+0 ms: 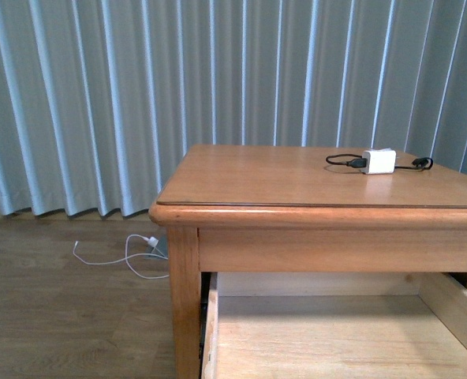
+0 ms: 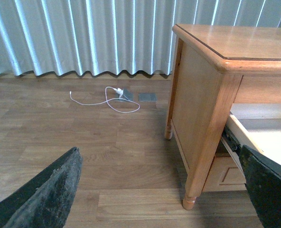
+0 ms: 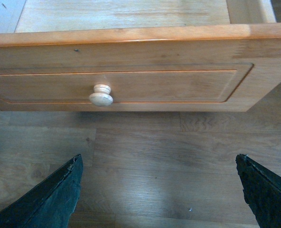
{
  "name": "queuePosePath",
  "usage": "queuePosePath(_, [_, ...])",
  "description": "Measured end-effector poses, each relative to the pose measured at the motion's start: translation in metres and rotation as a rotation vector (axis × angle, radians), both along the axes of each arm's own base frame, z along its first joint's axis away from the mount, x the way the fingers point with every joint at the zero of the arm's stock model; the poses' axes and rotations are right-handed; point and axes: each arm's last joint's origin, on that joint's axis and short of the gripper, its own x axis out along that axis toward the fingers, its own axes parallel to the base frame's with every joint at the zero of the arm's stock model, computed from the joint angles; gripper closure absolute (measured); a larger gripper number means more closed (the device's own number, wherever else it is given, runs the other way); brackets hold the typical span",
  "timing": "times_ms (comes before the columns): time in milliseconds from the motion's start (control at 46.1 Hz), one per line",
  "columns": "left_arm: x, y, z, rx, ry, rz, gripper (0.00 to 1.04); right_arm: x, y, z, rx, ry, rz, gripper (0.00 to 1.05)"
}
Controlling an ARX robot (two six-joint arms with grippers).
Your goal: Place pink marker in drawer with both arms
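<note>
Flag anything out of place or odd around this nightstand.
The drawer stands pulled out, its visible inside bare; no pink marker shows in any view. A white cable lies loose on the floor beside the nightstand.

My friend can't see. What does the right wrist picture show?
An open wooden drawer with a round pale knob, seen from above. The right gripper hangs open over the wood floor; no pink marker shows.
</note>
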Motion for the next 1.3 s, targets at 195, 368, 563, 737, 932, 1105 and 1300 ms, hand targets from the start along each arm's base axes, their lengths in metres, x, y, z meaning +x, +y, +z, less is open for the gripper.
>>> queuePosePath(195, [0.000, 0.000, 0.000, 0.000, 0.000, 0.000, 0.06, 0.032, 0.016, 0.003, 0.043, 0.089, 0.012, 0.09])
queuePosePath(368, [0.000, 0.000, 0.000, 0.000, 0.000, 0.000, 0.06, 0.063, 0.024, -0.004, 0.020, 0.145, -0.009, 0.09])
queuePosePath(563, [0.000, 0.000, 0.000, 0.000, 0.000, 0.000, 0.06, 0.099, 0.028, -0.015, -0.019, 0.157, -0.054, 0.09])
queuePosePath(737, [0.000, 0.000, 0.000, 0.000, 0.000, 0.000, 0.06, 0.117, 0.031, -0.022, -0.048, 0.162, -0.069, 0.09])
queuePosePath(932, [0.000, 0.000, 0.000, 0.000, 0.000, 0.000, 0.06, 0.149, 0.040, -0.017, -0.061, 0.079, -0.083, 0.09])
queuePosePath(1105, [0.000, 0.000, 0.000, 0.000, 0.000, 0.000, 0.06, 0.176, 0.050, -0.016, -0.047, 0.026, -0.088, 0.09])
queuePosePath(1300, [0.000, 0.000, 0.000, 0.000, 0.000, 0.000, 0.06, 0.198, 0.061, -0.017, -0.037, -0.039, -0.095, 0.09])
